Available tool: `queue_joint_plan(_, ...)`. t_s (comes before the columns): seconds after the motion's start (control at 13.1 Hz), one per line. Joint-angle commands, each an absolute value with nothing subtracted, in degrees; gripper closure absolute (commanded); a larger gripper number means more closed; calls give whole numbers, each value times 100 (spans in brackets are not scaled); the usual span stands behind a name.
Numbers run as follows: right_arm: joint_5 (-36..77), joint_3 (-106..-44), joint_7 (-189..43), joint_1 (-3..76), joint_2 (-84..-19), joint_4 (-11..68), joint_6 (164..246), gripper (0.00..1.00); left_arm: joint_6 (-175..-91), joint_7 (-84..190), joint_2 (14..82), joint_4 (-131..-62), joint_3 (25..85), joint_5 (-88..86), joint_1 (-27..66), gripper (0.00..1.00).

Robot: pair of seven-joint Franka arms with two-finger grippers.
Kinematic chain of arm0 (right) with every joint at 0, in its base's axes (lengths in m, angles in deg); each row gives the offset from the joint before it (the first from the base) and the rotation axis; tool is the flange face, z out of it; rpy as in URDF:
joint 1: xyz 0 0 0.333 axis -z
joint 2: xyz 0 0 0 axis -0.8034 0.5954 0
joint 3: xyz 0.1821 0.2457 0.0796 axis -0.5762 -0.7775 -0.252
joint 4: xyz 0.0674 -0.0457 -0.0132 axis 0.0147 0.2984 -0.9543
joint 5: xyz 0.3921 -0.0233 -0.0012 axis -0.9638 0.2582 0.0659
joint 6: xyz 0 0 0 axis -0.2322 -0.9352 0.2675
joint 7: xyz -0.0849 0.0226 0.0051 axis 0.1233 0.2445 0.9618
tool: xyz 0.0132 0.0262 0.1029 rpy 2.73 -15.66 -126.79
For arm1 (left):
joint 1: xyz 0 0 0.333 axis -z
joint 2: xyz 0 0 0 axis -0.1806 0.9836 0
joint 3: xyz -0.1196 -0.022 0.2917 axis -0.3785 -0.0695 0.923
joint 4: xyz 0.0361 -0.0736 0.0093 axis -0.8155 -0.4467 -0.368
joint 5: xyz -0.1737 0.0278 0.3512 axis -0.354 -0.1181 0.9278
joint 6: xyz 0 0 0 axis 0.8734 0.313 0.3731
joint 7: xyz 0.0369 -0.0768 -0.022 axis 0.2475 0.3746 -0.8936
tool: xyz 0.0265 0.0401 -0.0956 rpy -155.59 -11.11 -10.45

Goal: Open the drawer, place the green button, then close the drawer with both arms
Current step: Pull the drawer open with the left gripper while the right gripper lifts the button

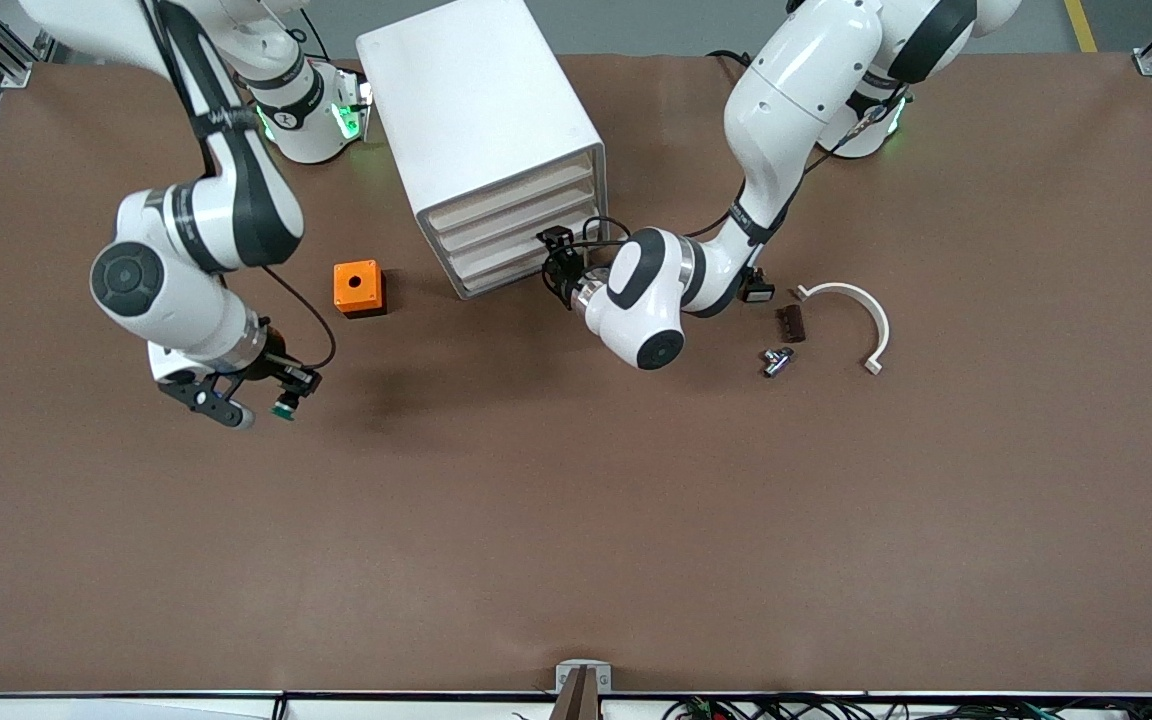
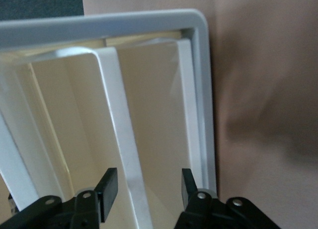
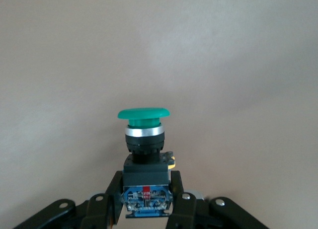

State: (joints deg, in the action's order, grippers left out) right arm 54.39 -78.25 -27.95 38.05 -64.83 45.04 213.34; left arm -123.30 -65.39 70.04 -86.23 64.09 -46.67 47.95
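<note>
Item one, surface: I am looking at a brown table (image 1: 576,520) running edge to edge, with grey floor showing past it near the arm bases.

Item two, container: a tall white cabinet (image 1: 481,110) is standing between the two bases, holding four alike drawers. I am counting the drawer (image 1: 521,243) as third from the top; all four are sitting flush and I cannot see into any of them.

Item three, loose parts: an orange box (image 1: 358,287) is lying beside the cabinet toward the right arm's end. A dark block (image 1: 789,323), a small metal fitting (image 1: 776,361) and a white curved bracket (image 1: 851,315) are lying toward the left arm's end.

Item four, left gripper (image 2: 149,187): I am seeing it at the cabinet's front, its fingers spread on either side of a white drawer edge, not pinching it.

Item five, right gripper (image 3: 146,201): it is hovering over bare table, clamping the button (image 3: 144,154) by its black body, green cap pointing away from the wrist.
</note>
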Motion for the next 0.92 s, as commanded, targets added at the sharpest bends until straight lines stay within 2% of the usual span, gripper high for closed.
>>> queue_joint_plan(0.0,5396,-7791,-1996,3405,-6784,4463,20998,100,-12200,-6779,7036,-8520,6440,-4807,4907,55)
queue_joint_plan(0.08,5396,-7791,-1680,3238,-6802,4411,20971,100,-12156,-6789,7027,-8520,6440,-4798,4916,59)
queue_joint_plan(0.23,5396,-7791,-1187,2966,-6793,4314,20971,100,-11963,-6780,7001,-8511,6458,-4684,4908,100)
queue_joint_plan(0.46,5396,-7791,-676,2684,-6758,4243,20980,100,-11664,-6771,6983,-8476,6502,-4342,4785,100)
queue_joint_plan(0.84,5413,-7782,-219,2438,-6741,4182,20997,100,-11663,-6727,7079,-7897,6791,-4104,4424,100)
